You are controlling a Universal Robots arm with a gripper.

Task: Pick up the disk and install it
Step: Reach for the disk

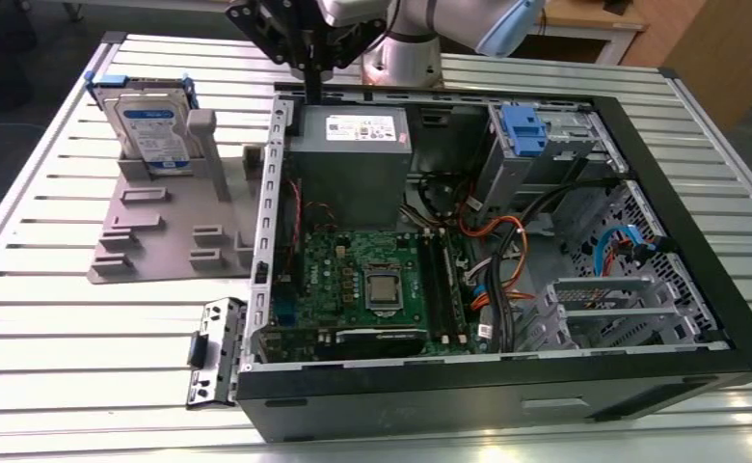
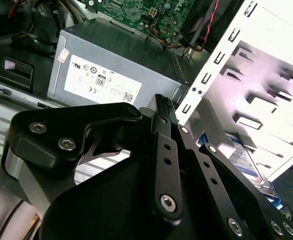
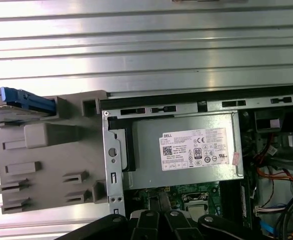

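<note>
The disk (image 1: 152, 130), silver with a white-and-blue label and blue side rails, stands upright in a slot at the back of a grey holder (image 1: 157, 236), on the exterior view's left. Its blue rail (image 3: 24, 99) shows edge-on in the first wrist view, and part of its label (image 2: 245, 162) in the second. My gripper (image 1: 311, 89) hangs above the back left corner of the open computer case (image 1: 691, 207), to the disk's right and apart from it. Its black fingers (image 2: 161, 107) are shut together with nothing between them.
Inside the case a grey power supply box (image 1: 350, 145) lies right under the gripper, with the green motherboard (image 1: 363, 285) in front. A blue latch on a metal cage (image 1: 525, 130) stands at the back right among cables. A small metal bracket (image 1: 217, 352) lies on the slatted table (image 1: 80, 367).
</note>
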